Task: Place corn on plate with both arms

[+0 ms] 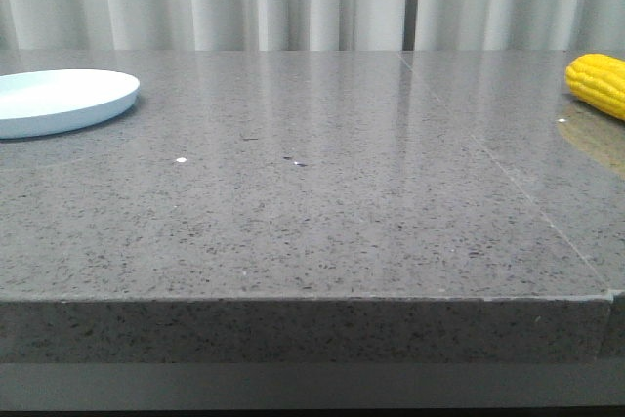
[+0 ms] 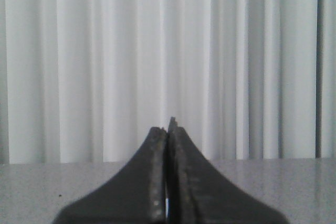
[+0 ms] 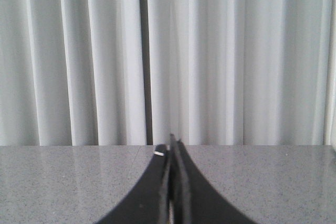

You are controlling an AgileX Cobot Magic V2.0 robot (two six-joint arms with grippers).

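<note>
Left gripper (image 2: 168, 129): black, fingers pressed together, holding nothing; levelled toward the white curtain (image 2: 105, 61), above the grey speckled table (image 1: 312, 212). Right gripper (image 3: 172, 148): black, fingers closed tight, empty; same level pose facing the curtain. Corn (image 1: 599, 83): yellow cob lying on the table at its far right edge. Plate (image 1: 59, 101): pale blue-white, far left, well apart from the corn.
</note>
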